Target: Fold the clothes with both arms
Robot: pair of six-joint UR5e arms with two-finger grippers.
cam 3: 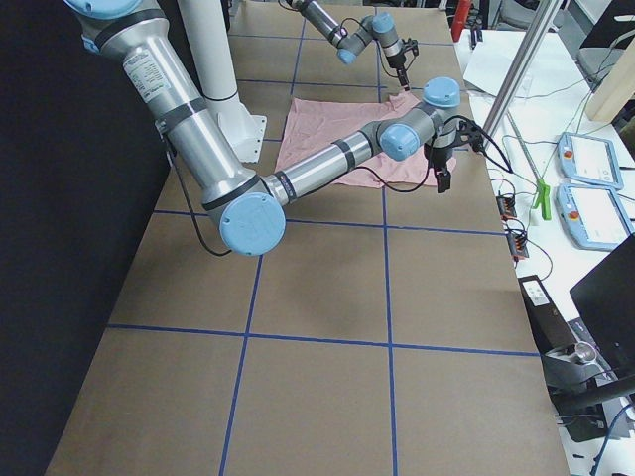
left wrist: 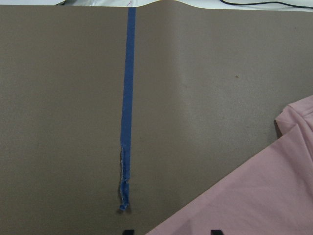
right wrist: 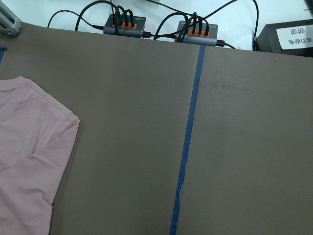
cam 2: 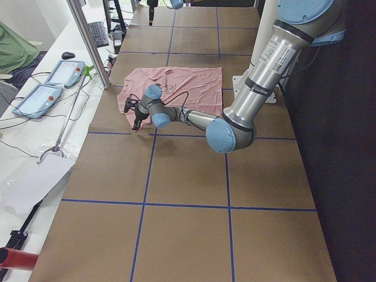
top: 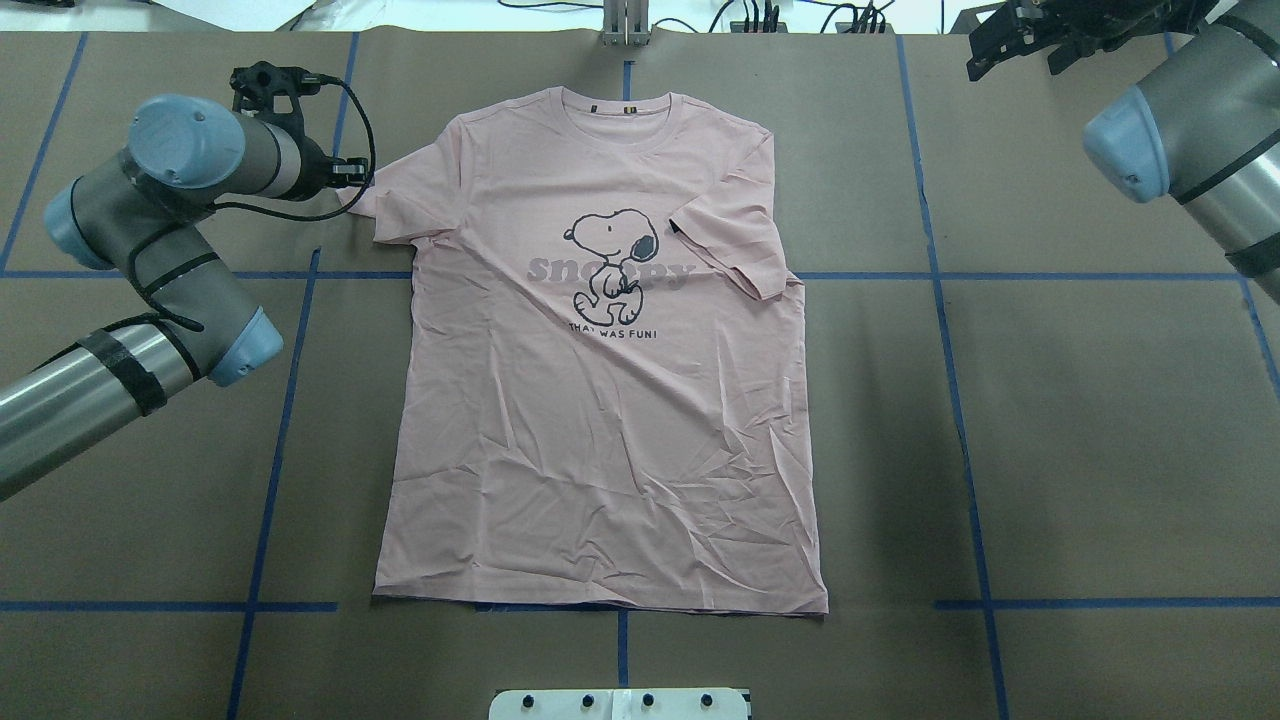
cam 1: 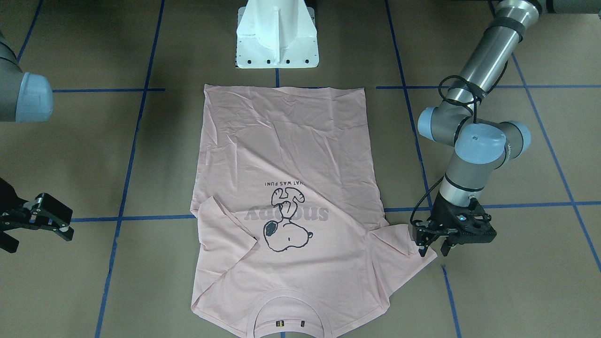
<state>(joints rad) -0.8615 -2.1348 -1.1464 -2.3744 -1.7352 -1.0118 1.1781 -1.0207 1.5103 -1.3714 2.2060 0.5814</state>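
The pale pink T-shirt lies flat, print up, collar at the table's far edge. One sleeve is folded in over the chest on my right side. The other sleeve lies spread out. My left gripper points down at the tip of this spread sleeve, open. In the left wrist view its two fingertips stand far apart at the bottom edge, with pink cloth between them. My right gripper hangs open well off to the side of the shirt, holding nothing, near the table's far corner.
The white pedestal base stands just behind the shirt's hem. Blue tape lines grid the brown table. Cable hubs lie along the far edge. A side bench with teach pendants and a metal post runs beyond it.
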